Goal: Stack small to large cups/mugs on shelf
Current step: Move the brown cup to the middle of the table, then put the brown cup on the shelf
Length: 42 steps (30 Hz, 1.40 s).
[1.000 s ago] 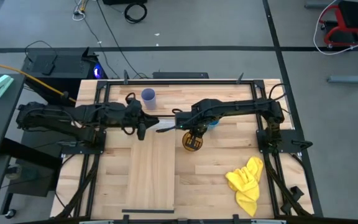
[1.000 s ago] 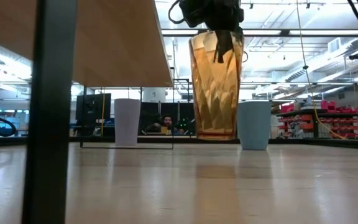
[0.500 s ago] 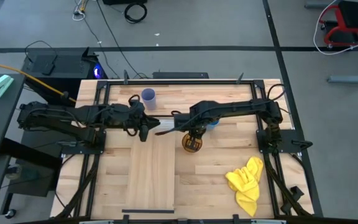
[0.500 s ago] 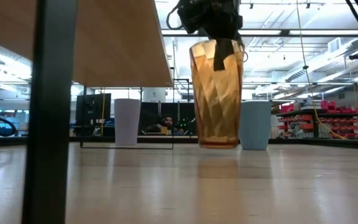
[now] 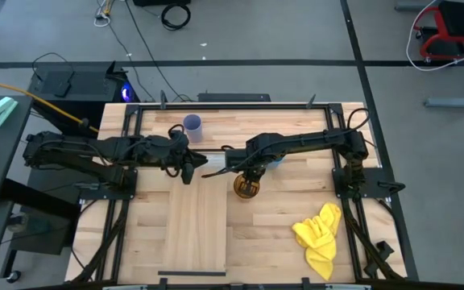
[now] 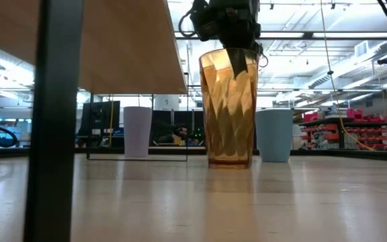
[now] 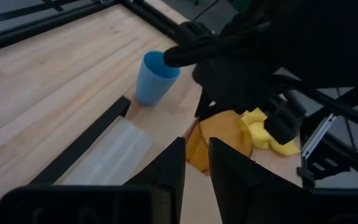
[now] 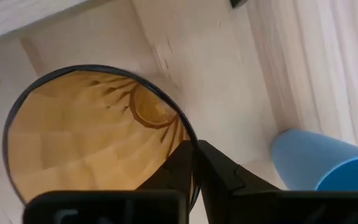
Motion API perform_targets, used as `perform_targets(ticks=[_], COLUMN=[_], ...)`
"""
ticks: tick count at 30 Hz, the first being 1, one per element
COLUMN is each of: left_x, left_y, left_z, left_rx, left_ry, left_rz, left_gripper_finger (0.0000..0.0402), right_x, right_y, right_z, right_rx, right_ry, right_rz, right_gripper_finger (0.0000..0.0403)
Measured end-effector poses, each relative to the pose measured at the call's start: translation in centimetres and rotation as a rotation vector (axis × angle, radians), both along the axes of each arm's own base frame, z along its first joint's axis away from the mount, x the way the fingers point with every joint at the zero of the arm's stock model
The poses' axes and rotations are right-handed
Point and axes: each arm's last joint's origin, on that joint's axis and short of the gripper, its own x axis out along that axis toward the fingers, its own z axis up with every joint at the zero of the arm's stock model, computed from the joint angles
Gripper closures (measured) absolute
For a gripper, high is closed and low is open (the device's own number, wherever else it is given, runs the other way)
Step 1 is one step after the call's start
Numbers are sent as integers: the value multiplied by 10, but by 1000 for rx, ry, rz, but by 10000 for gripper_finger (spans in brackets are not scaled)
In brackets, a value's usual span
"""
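The amber tumbler [image 5: 246, 187] [image 6: 230, 111] stands on its base on the table, just right of the shelf [image 5: 198, 229]. My right gripper [image 5: 248, 173] [image 8: 196, 168] points straight down and is opening at its rim. The blue cup [image 5: 275, 160] [image 8: 319, 165] stands just beyond the tumbler, and the lavender cup [image 5: 192, 124] [image 6: 137, 131] stands at the far left; both rest on their bases. My left gripper [image 5: 190, 171] [image 7: 196, 165] hovers over the shelf's far end by the white strip [image 7: 107, 162], with a narrow gap between its fingers and nothing in it. My right gripper is letting go of the tumbler's rim [image 8: 188, 138], with one finger inside the cup [image 6: 237, 62] and one outside. The fingers come from above, pointing down. The tumbler is about upright with its base on the table top.
A yellow cloth [image 5: 319, 234] lies crumpled at the near right of the table. The shelf [image 6: 113, 40] is raised on dark legs [image 6: 52, 121] over the table's left middle. Black frame rails [image 5: 353, 173] run along the table's sides.
My right gripper has gone down with the amber tumbler. The tumbler hung just clear of the table a second ago and now stands on its base. My left arm has come down slightly.
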Motion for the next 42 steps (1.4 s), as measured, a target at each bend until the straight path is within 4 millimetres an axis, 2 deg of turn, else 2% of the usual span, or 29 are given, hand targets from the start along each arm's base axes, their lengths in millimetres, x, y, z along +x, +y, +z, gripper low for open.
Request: perform_targets(ticks=[12, 21, 27, 31, 33, 37, 39, 42], left_x=[15, 32, 39, 48, 59, 76, 80, 90], left_y=[-3, -6, -8, -9, -10, -13, -13, -14], left_z=[-13, -14, -18, -19, -14, -11, -11, -7], left_rx=[-21, -48, -59, -67, -69, -61, -50, -29], left_ry=[42, -32, -44, -24, -41, 18, 105, 205], left_rz=[-48, -106, -131, -154, -173, -204, -213, -226], left_gripper_finger=[311, 295, 287, 283, 283, 282, 283, 285], right_x=[0, -6, -21, -35, -45, -63, -67, -71], right_y=[0, -3, -4, -5, -4, 2, 9, 20], right_z=[2, 9, 28, 45, 54, 70, 75, 75], right_rx=[0, 6, 7, 14, 17, 26, 29, 20], right_ry=[-9, -9, -28, -54, -48, -57, -78, -82], right_rz=[3, -34, -71, -114, -139, -188, -196, -198], right_gripper_finger=[330, 291, 280, 279, 279, 279, 280, 280])
